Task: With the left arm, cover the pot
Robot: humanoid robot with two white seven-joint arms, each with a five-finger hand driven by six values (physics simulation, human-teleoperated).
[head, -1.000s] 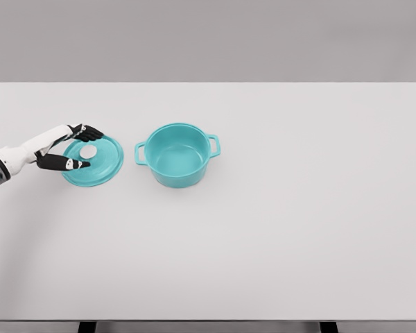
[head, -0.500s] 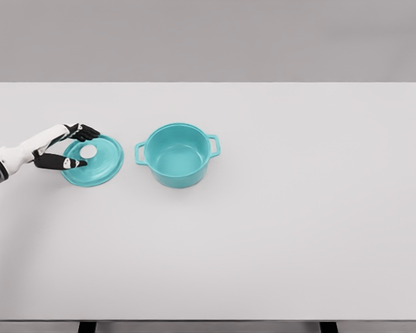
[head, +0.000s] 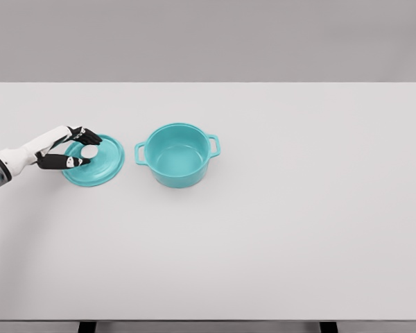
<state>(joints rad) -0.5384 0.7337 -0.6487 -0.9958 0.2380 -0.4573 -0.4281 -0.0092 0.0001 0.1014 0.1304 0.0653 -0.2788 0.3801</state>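
A teal pot (head: pixel 177 154) with two side handles stands open and upright on the white table (head: pixel 277 222), left of the middle. Its teal lid (head: pixel 100 165) lies flat on the table just left of the pot, white knob (head: pixel 89 150) facing up. My left hand (head: pixel 88 149) reaches in from the left edge and hovers at the lid. Its black fingers (head: pixel 91 136) sit behind the knob and the thumb in front, bracketing it closely without a firm grip. The right arm is out of view.
A narrow gap of bare table separates the lid from the pot's left handle (head: pixel 140 152). The table's front edge runs along the bottom of the view.
The left hand's fingers and thumb have drawn closer together around the lid's knob. Lid and pot stay where they were.
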